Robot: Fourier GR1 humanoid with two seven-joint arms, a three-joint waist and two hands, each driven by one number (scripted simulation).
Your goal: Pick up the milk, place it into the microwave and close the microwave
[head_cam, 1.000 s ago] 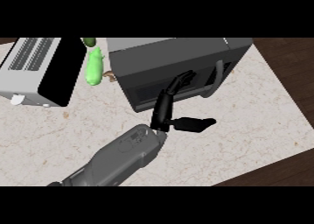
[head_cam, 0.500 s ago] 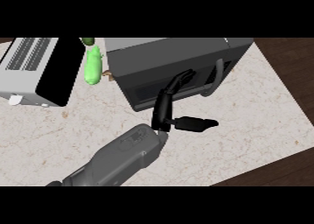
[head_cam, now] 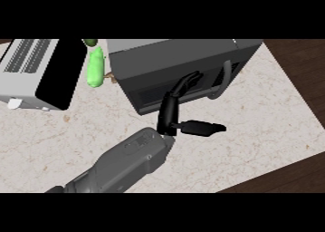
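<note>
The dark grey microwave (head_cam: 166, 58) stands at the back of the counter, its door (head_cam: 146, 93) looking shut, with a curved handle (head_cam: 224, 78) on the right side. No milk shows in this view. My left hand (head_cam: 170, 108) reaches in from the lower left. Its fingers (head_cam: 186, 82) are straight and rest against the door front beside the handle. The thumb (head_cam: 203, 128) sticks out to the right over the counter. The hand holds nothing. My right hand does not show.
A white and black toaster-like appliance (head_cam: 32, 74) sits at the back left. A green cucumber-like object (head_cam: 94, 69) lies between it and the microwave. The pale stone counter (head_cam: 258, 136) ends at a dark edge on the right and lower right.
My left forearm has moved a little forward and right. The fingers still lie along the microwave door, and the thumb has swung lower and further right.
</note>
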